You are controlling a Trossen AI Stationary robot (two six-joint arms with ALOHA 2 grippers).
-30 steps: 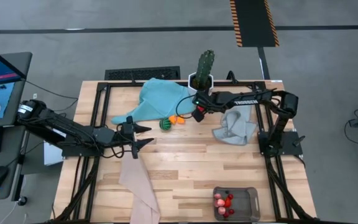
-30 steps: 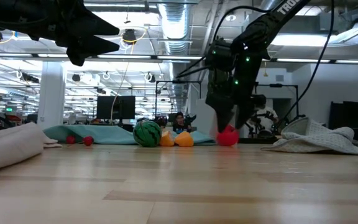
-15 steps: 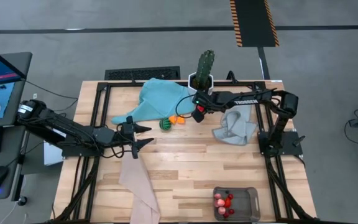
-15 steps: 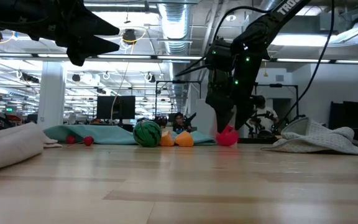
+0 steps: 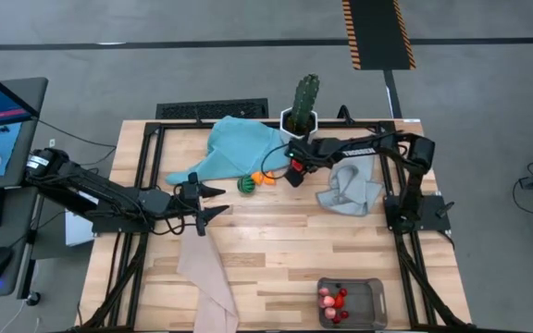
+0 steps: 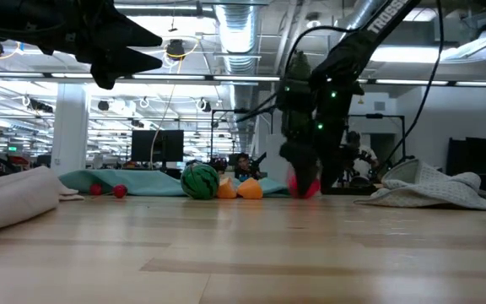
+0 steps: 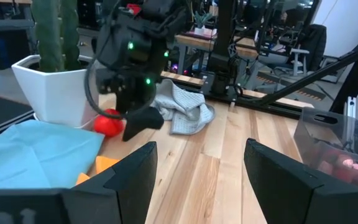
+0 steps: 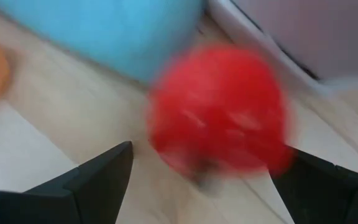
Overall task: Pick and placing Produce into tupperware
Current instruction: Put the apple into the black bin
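Wooden bench (image 5: 285,250) held your cactus pot (image 5: 299,121); just beside it your right end effector (image 5: 294,174) stood spread wide around a red produce piece (image 8: 219,118). Your left end effector (image 5: 213,203) hovered part-open, empty, well away. Far from the pot sat the tupperware (image 5: 375,302).

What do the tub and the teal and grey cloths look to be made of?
Tupperware: likely clear greyish plastic; the produce inside shows through its walls. Teal cloth and grey cloth: soft matte fabric, judging by their rumpled folds.
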